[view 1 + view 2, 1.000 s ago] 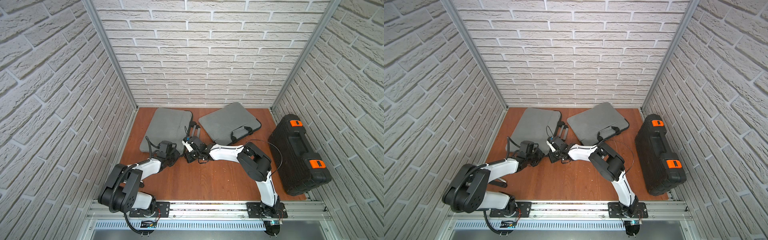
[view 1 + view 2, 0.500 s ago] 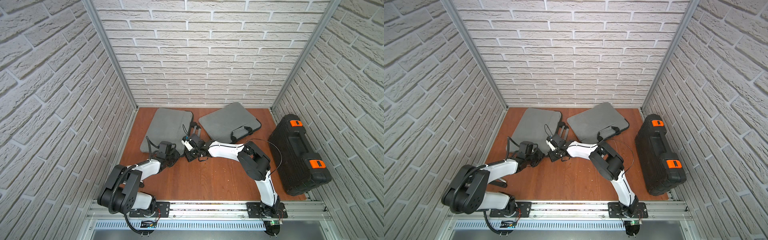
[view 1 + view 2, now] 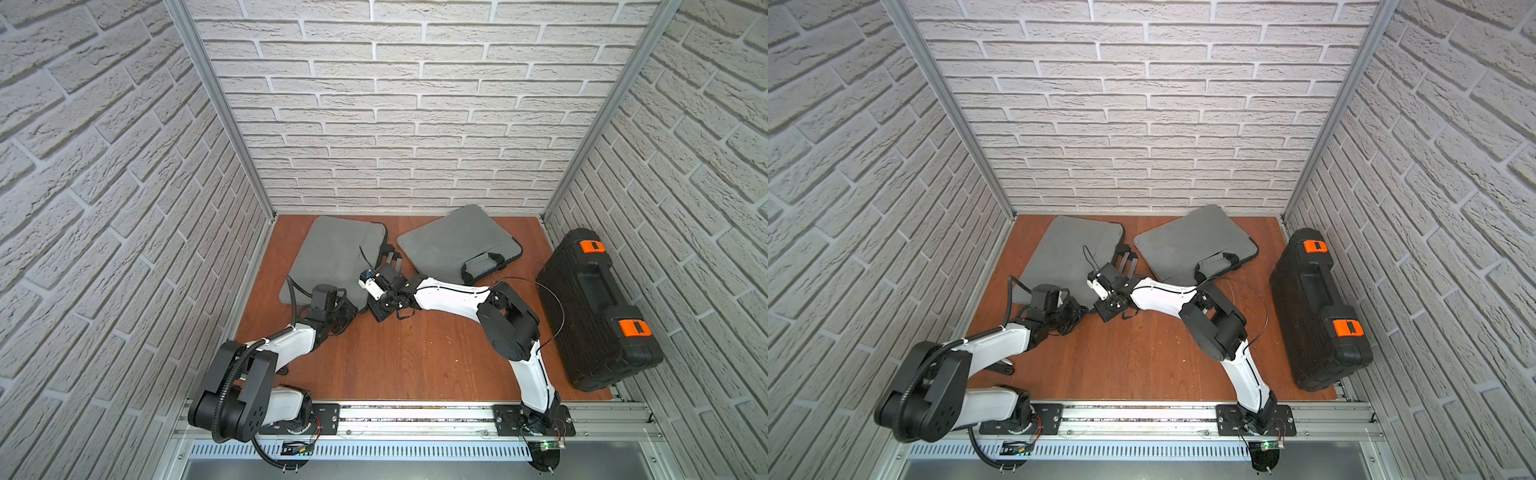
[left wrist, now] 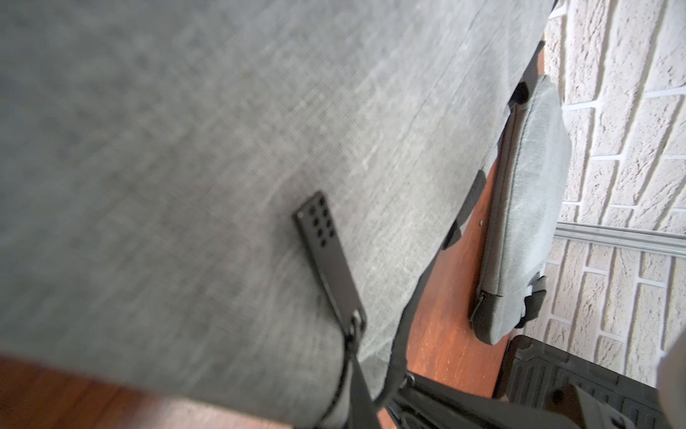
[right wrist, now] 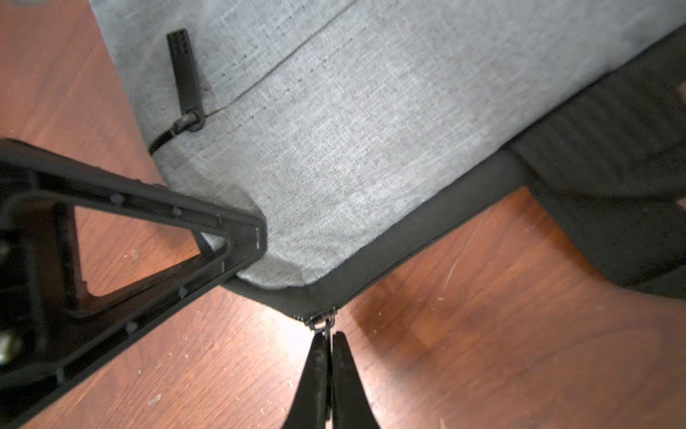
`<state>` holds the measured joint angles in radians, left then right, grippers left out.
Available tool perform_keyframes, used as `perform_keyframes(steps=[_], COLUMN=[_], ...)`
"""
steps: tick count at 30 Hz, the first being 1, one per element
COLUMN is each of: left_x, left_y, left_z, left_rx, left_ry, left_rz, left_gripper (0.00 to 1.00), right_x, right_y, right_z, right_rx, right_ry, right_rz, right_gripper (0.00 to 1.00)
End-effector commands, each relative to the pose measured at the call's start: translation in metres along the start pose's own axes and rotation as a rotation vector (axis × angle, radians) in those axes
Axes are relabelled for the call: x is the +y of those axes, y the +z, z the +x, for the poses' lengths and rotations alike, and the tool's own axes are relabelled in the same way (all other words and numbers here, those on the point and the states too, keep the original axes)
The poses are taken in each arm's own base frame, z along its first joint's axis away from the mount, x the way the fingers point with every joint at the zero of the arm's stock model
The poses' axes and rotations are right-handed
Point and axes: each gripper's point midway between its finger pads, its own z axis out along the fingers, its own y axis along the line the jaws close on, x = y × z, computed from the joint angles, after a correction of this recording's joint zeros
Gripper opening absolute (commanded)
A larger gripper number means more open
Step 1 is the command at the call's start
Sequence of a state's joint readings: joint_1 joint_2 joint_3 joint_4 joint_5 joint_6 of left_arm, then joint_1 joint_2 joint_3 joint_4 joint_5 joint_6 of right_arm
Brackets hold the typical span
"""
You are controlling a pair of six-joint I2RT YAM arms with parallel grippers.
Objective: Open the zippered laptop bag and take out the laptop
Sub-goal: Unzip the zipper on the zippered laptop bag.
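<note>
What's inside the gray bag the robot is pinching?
The gray bag shows only cloth. The right gripper pinches its zipper pull; no opening shows, so the inside is hidden.

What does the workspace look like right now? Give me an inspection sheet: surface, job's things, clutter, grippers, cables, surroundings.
Surface: wooden table, scuffed, with small specks.
Job's things: grey laptop bag lies flat; main zipper pull sits at its near corner; laptop not seen.
Clutter: second grey bag beside it; black case with orange latches at the table's right edge.
Grippers: right gripper shut on the main zipper pull; left gripper shut, its tip on the bag's corner.
Cables: thin black cable loops off the right arm; corrugated conduit runs along the left arm.
Surroundings: brick-pattern walls on three sides; aluminium rail in front.
</note>
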<state>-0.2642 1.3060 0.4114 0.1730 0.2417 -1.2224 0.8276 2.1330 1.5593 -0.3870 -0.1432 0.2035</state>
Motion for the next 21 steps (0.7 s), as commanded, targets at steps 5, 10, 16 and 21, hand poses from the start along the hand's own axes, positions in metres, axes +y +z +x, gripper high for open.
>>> perform_keyframes(steps=[5, 10, 16, 21], left_x=[0.056, 0.056, 0.05, 0.052], left_y=[-0.011, -0.014, -0.018, -0.019], left_z=[-0.002, -0.001, -0.003, -0.003], left_rx=[-0.038, -0.038, -0.047, -0.053], left_ry=[-0.025, -0.021, -0.019, -0.023], left_rz=[-0.188, -0.183, -0.157, -0.164], left_gripper=[0.0, 0.0, 0.0, 0.0], right_x=[-0.057, -0.056, -0.057, -0.058], right_y=[-0.007, -0.004, 0.005, 0.009], right_z=[0.014, 0.009, 0.002, -0.006], right_rx=[0.071, 0.065, 0.059, 0.046], right_ry=[0.054, 0.062, 0.079, 0.088], right_rz=[0.203, 0.199, 0.198, 0.202], right_gripper=[0.06, 0.06, 0.06, 0.06])
